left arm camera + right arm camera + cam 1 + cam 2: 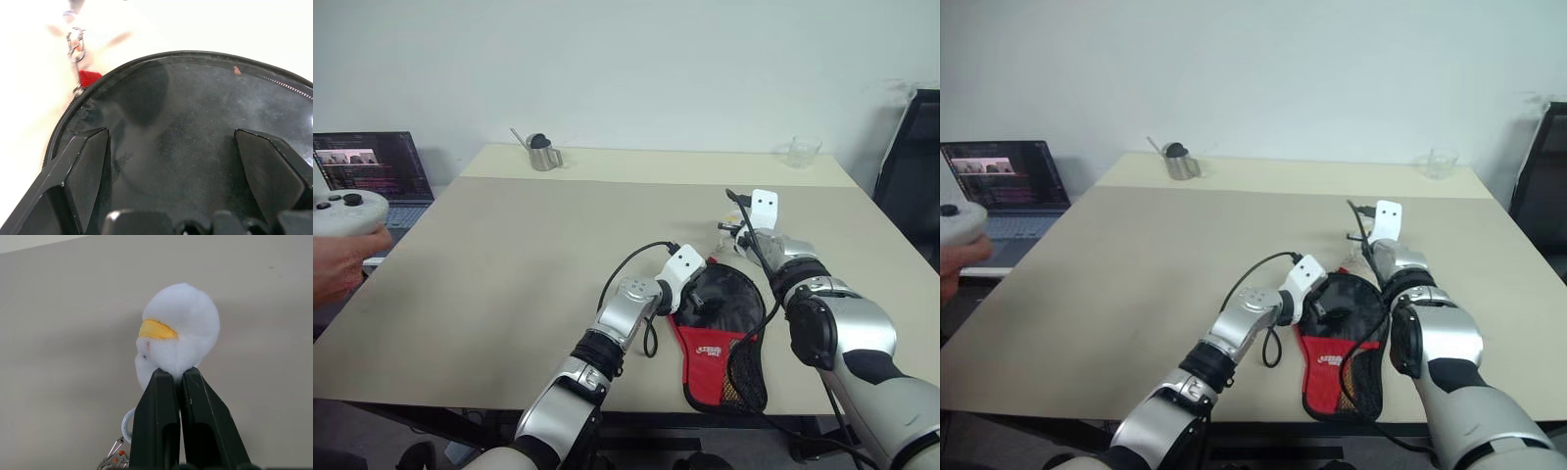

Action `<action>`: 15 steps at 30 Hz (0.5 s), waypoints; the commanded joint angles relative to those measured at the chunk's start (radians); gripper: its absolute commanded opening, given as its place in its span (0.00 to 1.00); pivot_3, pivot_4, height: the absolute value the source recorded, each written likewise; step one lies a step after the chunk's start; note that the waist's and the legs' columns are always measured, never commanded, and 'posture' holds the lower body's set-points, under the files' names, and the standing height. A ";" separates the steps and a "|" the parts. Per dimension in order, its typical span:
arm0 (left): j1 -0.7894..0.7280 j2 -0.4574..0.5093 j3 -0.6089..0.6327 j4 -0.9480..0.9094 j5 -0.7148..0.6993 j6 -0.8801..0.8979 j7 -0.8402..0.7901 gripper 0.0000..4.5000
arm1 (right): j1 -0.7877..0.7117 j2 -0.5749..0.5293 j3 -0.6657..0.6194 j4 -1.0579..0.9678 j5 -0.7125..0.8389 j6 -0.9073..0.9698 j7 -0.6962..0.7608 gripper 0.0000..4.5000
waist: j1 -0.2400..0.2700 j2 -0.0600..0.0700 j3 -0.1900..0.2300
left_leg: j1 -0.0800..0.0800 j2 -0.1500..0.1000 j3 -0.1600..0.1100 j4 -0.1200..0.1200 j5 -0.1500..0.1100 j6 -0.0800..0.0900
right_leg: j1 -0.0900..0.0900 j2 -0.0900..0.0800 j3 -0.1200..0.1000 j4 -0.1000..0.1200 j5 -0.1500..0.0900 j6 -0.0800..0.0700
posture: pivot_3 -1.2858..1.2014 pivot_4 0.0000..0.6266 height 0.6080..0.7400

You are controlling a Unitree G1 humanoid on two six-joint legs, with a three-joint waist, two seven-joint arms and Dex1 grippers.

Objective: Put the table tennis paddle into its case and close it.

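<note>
— Beige table [509, 264] runs out ahead of us, a laptop [382, 176] off its left edge, a metal cup [544, 154] and a clear glass [801, 152] at the far side. Where do we find the case?

— Near our front edge. The case [720, 338] lies flat, round black end away from us, red tapered end toward us, so its long axis runs near to far. Whether the table tennis paddle is already inside we cannot tell; no wooden handle shows.

— Which claw is closer?

— Our left gripper [697, 294] sits over the round end, fingers spread wide with nothing between them; in the left wrist view the black surface spans the space between its fingers [83, 166].

— And the right?

— Our right gripper [736, 232] is just past the round end, on its right. It is clenched on a small white plush charm [178, 328] with a yellow patch, which hangs from a clip and ring [126, 427], probably the zip pull.

— So what does the coming move turn on?

— We judge it is the zip running round the rim: the right claw has the pull at the far end, the left can pin the fabric while we draw it along.
</note>
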 commanded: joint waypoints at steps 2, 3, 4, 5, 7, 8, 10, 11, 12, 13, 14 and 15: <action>-0.005 -0.017 -0.019 0.032 0.007 -0.002 -0.011 1.00 | 0.000 -0.058 -0.001 -0.031 -0.010 -0.035 -0.022 0.01 | 0.000 0.000 0.000 | 0.000 0.000 0.000 0.000 0.000 0.000 | 0.000 0.000 0.000 0.000 0.000 0.000 | 0.52 0.24 1.00; -0.006 -0.018 -0.020 0.036 0.008 -0.005 -0.012 1.00 | 0.005 -0.065 -0.001 -0.032 -0.010 -0.033 -0.023 0.01 | 0.001 0.000 0.000 | 0.000 0.000 0.000 0.000 0.000 0.000 | 0.000 -0.001 0.000 0.000 0.000 0.001 | 0.52 0.24 1.00; -0.008 -0.018 -0.022 0.041 0.011 -0.009 -0.013 1.00 | 0.011 -0.074 0.000 -0.034 -0.010 -0.030 -0.023 0.01 | 0.001 0.000 0.000 | 0.000 0.000 0.000 0.000 0.000 0.000 | 0.000 -0.001 0.000 0.000 0.000 0.001 | 0.52 0.24 1.00; -0.009 -0.018 -0.023 0.046 0.012 -0.012 -0.014 1.00 | 0.018 -0.082 0.000 -0.036 -0.010 -0.025 -0.023 0.01 | 0.002 0.000 0.000 | 0.000 0.000 0.000 0.000 0.000 0.001 | 0.000 -0.001 0.000 0.000 0.000 0.001 | 0.52 0.24 1.00; -0.012 -0.018 -0.025 0.052 0.014 -0.017 -0.018 1.00 | 0.031 -0.098 0.003 -0.042 -0.011 -0.017 -0.016 0.01 | 0.003 0.000 0.000 | -0.001 0.000 0.000 0.000 0.000 0.001 | 0.000 -0.001 0.000 -0.001 0.000 0.002 | 0.52 0.24 1.00; -0.013 -0.018 -0.027 0.055 0.015 -0.019 -0.019 1.00 | 0.037 -0.106 0.005 -0.046 -0.011 -0.014 -0.013 0.01 | 0.003 0.000 0.000 | -0.001 -0.001 0.000 0.000 0.000 0.001 | 0.000 -0.001 0.000 -0.001 0.000 0.002 | 0.52 0.24 1.00; -0.015 -0.018 -0.030 0.058 0.016 -0.021 -0.024 1.00 | 0.046 -0.120 0.008 -0.054 -0.011 -0.008 -0.007 0.01 | 0.003 0.000 0.000 | -0.001 -0.001 0.001 0.000 0.000 0.001 | 0.000 -0.002 0.000 -0.001 0.000 0.003 | 0.52 0.24 1.00; -0.015 -0.018 -0.031 0.059 0.017 -0.022 -0.027 1.00 | 0.051 -0.126 0.010 -0.058 -0.011 -0.005 -0.005 0.01 | 0.003 0.000 0.000 | -0.001 -0.001 0.001 0.000 0.000 0.001 | 0.000 -0.002 0.000 -0.001 0.000 0.003 | 0.52 0.24 1.00; -0.016 -0.019 -0.033 0.062 0.017 -0.023 -0.028 1.00 | 0.056 -0.133 0.010 -0.063 -0.010 0.000 -0.001 0.01 | 0.003 0.000 0.000 | -0.001 -0.001 0.000 0.000 0.000 0.002 | 0.000 -0.002 0.000 -0.001 0.000 0.003 | 0.52 0.24 1.00; -0.017 -0.020 -0.033 0.065 0.018 -0.024 -0.030 1.00 | 0.059 -0.137 0.004 -0.068 -0.001 0.010 0.003 0.01 | 0.003 0.000 0.000 | -0.001 -0.001 0.000 0.000 0.000 0.002 | 0.001 -0.002 0.000 -0.002 0.000 0.003 | 0.52 0.24 1.00; -0.018 -0.021 -0.034 0.067 0.019 -0.026 -0.031 1.00 | 0.062 -0.140 -0.006 -0.072 0.013 0.023 0.009 0.01 | 0.003 0.000 0.000 | -0.001 -0.001 0.000 0.000 0.000 0.002 | 0.000 -0.002 0.000 -0.002 0.000 0.003 | 0.52 0.24 1.00; -0.018 -0.022 -0.036 0.070 0.020 -0.028 -0.034 1.00 | 0.065 -0.142 -0.011 -0.079 0.022 0.037 0.020 0.01 | 0.004 0.000 0.000 | -0.001 -0.001 0.000 0.000 0.000 0.002 | 0.000 -0.002 0.000 -0.002 0.000 0.003 | 0.52 0.24 1.00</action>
